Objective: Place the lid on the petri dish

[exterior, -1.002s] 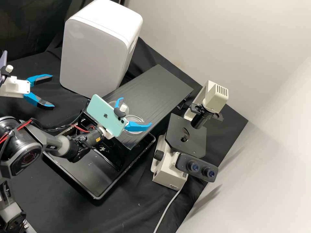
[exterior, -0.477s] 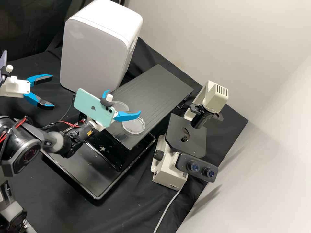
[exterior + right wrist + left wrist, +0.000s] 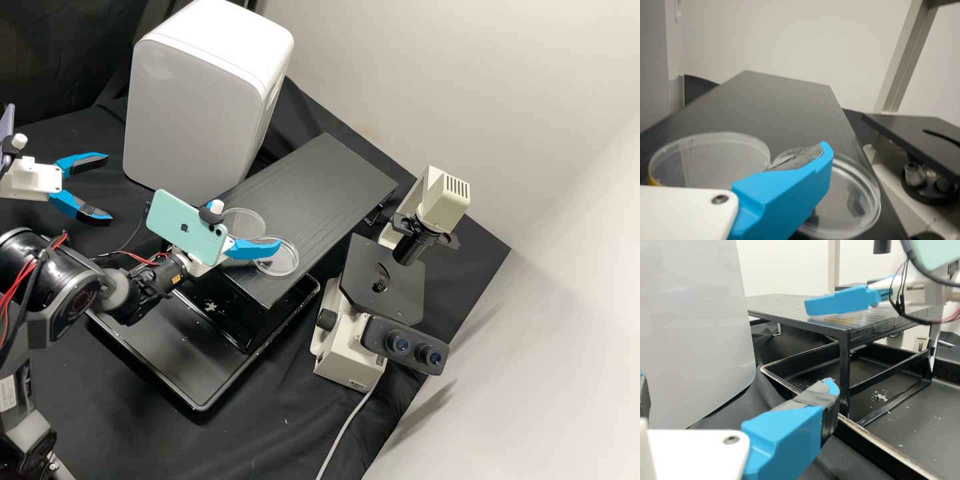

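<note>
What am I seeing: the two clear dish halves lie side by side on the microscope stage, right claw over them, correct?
Wrong surface. The two clear dish halves lie side by side on the black slatted shelf, right claw over them; the right wrist view shows it.

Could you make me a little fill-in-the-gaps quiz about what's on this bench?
___ clear petri dish halves are at the near end of the black shelf. The left gripper hangs near the big box, fingers ___. That box is ___.
Missing: two; open; white.
</note>
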### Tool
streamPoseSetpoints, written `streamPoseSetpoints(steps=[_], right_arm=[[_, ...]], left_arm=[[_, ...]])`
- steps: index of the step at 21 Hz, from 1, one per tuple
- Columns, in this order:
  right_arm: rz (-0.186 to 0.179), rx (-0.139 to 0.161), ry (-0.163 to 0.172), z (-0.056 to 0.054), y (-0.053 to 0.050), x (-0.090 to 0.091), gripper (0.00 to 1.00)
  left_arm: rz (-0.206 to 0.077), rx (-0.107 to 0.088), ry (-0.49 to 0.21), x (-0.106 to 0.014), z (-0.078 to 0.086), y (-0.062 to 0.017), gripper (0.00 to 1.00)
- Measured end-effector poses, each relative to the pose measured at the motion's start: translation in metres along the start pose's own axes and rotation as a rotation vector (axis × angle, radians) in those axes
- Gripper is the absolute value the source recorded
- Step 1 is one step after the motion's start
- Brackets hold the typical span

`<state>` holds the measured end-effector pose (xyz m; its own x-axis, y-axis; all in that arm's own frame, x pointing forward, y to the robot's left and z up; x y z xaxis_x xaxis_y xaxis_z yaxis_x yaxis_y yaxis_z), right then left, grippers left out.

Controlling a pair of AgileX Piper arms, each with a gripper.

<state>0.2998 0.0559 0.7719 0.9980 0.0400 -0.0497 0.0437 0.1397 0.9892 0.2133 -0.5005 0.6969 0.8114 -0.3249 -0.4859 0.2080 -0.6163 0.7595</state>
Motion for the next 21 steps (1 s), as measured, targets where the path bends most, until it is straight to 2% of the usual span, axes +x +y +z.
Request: streamPoseSetpoints(steps=[6, 11, 12, 21], right_arm=[[0.04, -0.036, -0.008, 0.0057, -0.0051, 0.0025, 1.0], [0.043, -0.06, -0.006, 0.0051, -0.0046, 0.0035, 1.0], [0.045, -0.06, -0.005, 0.0048, -0.0043, 0.0039, 0.0], [0.044, -0.06, -0.003, 0.0044, -0.0042, 0.0044, 0.0]], left_arm=[[0.0, 0.0, 0.0, 0.0, 0.0, 0.0, 1.0], [0.0, 0.0, 0.0, 0.0, 0.0, 0.0, 1.0], [0.0, 0.0, 0.0, 0.0, 0.0, 0.0, 1.0], [0.0, -0.001, 0.002, 0.0, -0.0002, 0.0, 1.0]])
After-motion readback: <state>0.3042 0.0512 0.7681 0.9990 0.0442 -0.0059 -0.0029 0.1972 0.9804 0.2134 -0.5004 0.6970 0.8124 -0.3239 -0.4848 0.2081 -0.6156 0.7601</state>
